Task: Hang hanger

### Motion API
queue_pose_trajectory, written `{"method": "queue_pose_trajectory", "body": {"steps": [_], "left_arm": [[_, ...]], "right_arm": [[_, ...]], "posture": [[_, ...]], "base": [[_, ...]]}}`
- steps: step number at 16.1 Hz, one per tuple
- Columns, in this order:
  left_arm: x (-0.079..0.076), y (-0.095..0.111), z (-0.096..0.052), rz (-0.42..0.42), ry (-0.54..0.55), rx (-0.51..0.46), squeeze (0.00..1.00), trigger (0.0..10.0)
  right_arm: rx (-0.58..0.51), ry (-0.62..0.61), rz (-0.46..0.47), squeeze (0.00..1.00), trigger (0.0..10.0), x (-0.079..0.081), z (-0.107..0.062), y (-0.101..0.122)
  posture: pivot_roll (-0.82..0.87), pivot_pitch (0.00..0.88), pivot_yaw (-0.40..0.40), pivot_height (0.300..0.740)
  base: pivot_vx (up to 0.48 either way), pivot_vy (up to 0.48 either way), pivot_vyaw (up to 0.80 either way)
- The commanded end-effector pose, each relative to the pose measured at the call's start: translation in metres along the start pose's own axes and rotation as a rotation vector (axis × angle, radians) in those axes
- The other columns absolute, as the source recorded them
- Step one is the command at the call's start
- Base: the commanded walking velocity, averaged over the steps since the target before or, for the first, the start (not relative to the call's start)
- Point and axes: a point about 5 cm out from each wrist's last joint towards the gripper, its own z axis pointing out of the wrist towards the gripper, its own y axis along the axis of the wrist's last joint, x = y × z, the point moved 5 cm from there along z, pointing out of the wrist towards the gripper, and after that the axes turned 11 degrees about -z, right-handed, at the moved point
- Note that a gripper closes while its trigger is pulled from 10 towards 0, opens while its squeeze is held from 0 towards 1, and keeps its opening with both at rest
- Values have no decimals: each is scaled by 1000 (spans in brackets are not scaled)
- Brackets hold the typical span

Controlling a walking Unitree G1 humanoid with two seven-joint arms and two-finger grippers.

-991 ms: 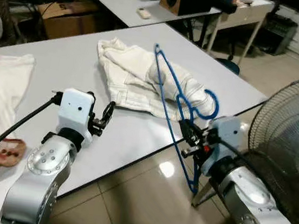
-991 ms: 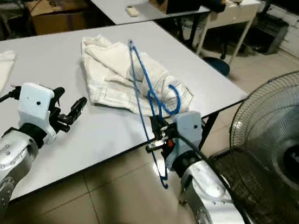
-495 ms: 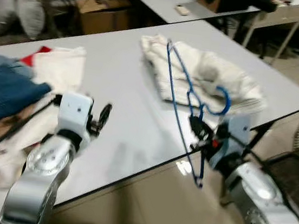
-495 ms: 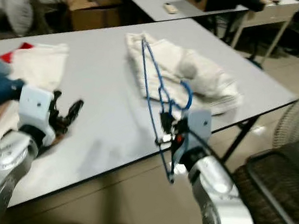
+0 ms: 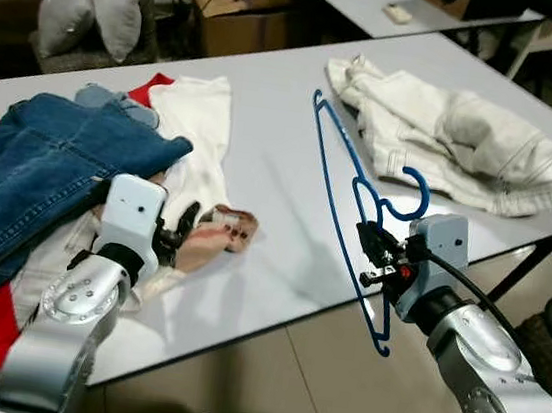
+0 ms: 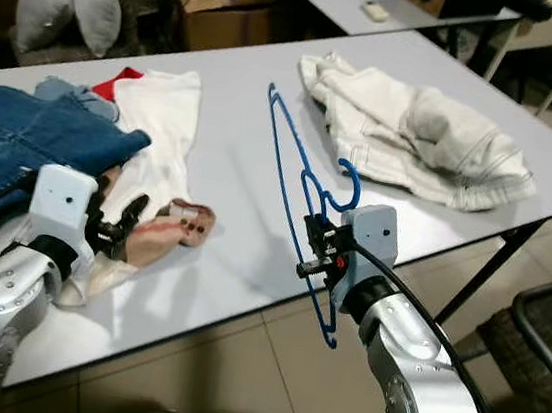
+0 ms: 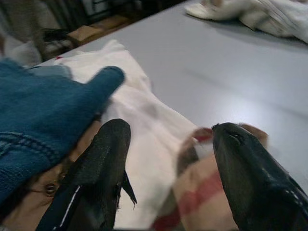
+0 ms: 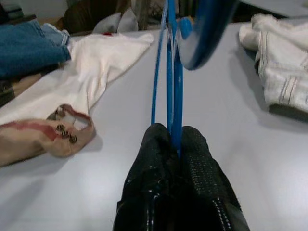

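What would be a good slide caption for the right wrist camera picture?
Right gripper shut on a blue hanger above the grey table strewn with clothes.

Both arms are showing rounded silver shells ending in white boxy wrist blocks. A black cable is running along each (the right one thicker), and the right gripper (image 5: 372, 261) is showing a small red mark.

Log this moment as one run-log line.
right gripper: shut on blue hanger, held above table edge | left gripper: open, over clothes pile | hanger not hung yet
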Motion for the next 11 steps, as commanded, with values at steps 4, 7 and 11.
{"method": "queue_pose_trajectory", "body": {"steps": [4,7,11], "left_arm": [[-5,-17,-12,58,-107,87,0,10000],[19,-39,-10,211,-10,201,0,10000],[-20,-62,15,130,-162,295,0,10000]], "right_arm": [[2,44,-20,0,10000,0,-3,1],[-16,43,-17,0,10000,2,-1,3],[-19,47,11,0,10000,4,2,4]], "posture": [[-121,104,83,740],[-120,98,86,740],[-113,90,77,740]], "base": [[0,0,0],[0,0,0],[0,0,0]]}}
